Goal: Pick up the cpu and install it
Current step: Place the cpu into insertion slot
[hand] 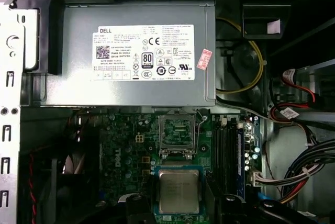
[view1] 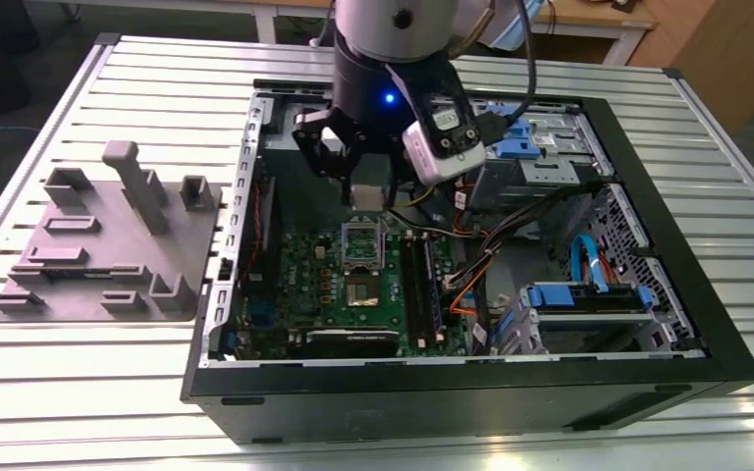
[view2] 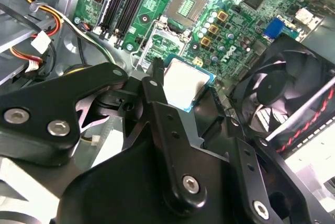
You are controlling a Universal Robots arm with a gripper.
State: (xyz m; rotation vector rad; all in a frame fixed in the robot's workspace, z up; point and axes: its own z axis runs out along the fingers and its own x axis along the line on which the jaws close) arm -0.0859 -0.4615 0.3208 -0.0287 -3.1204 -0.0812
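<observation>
The cpu (view2: 184,81), a small square chip with a silvery top and a pale rim, is held by its edges between the black fingers (view2: 155,85) of my gripper (view2: 186,90). In the first wrist view the cpu (hand: 179,190) hangs just short of the open socket (hand: 178,131) on the green motherboard (hand: 123,156). In the exterior view my gripper (view1: 366,204) hovers inside the open computer case, over the raised metal socket frame (view1: 361,238) and the bare socket (view1: 361,290). The chip is above the board and not touching it.
A grey power supply (hand: 131,85) with a white label sits beyond the socket. A black fan (view2: 282,96), memory slots (view2: 121,1) and cable bundles (view1: 482,257) flank it. Grey drive cages with blue latches sit in the case's right. A grey fixture plate (view1: 102,250) lies on the slatted table.
</observation>
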